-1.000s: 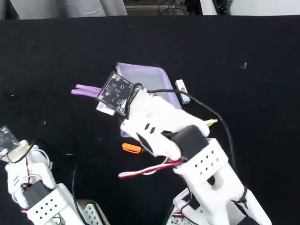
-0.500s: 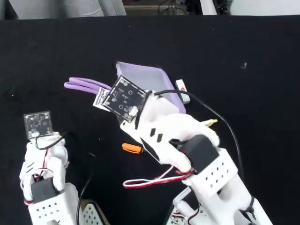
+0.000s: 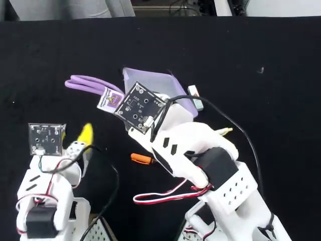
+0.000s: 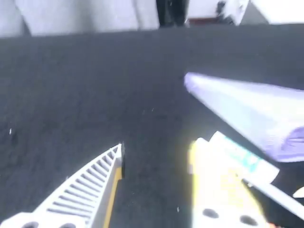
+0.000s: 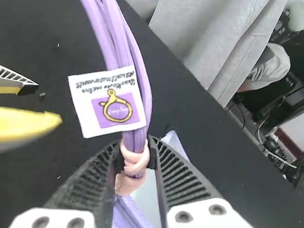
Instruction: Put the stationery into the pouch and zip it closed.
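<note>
**Right arm's jaws clamp purple cords beside the pouch**

The right arm's jaws are closed on a purple cord bundle [image 5: 128,71], gripping it at its pale binding band [image 5: 130,164], next to its white tag [image 5: 107,107]. The cords run out beyond the jaws over the black worktop [image 3: 251,50]. The lilac pouch [image 3: 155,83] lies on the worktop, just beside that arm's wrist. The left arm's jaws stand apart with nothing between them, near the cords but not touching them. A small orange pen-like item [image 3: 141,159] lies beside the right arm

Black table [image 3: 281,50]; pale grey cloth [image 3: 75,7] hangs behind (dark cables [image 3: 185,6] beside it).
</note>
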Available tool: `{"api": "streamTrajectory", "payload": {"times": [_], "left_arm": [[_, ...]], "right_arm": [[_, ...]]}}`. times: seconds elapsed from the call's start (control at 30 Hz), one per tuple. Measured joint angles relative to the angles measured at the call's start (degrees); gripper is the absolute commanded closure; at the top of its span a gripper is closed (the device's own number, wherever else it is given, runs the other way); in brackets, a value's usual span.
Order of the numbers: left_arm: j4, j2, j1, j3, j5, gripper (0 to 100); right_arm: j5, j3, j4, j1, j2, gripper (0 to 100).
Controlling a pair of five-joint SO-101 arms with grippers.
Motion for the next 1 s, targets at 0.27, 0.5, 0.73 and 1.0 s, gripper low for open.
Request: {"api": "streamTrajectory", "payload": {"times": [0.27, 0.5, 0.73, 1.0], "left_arm": [[-2.1, 0.0, 2.9, -2.4, -2.3, 64], [-2.6, 0.0, 3.1, -2.4, -3.9, 64], [-2.5, 0.0, 9.0, -2.4, -3.9, 64], [-7.3, 0.0, 15.5, -1.8, -3.9, 64]], "right_arm": [[0.0, 0.0, -2.6, 0.0, 0.0, 98.8], [0.0, 0.0, -2.6, 0.0, 0.0, 98.8], [0.0, 0.0, -2.8, 0.0, 0.0, 98.8], [0.0, 0.0, -2.8, 0.0, 0.0, 98.8]]}}
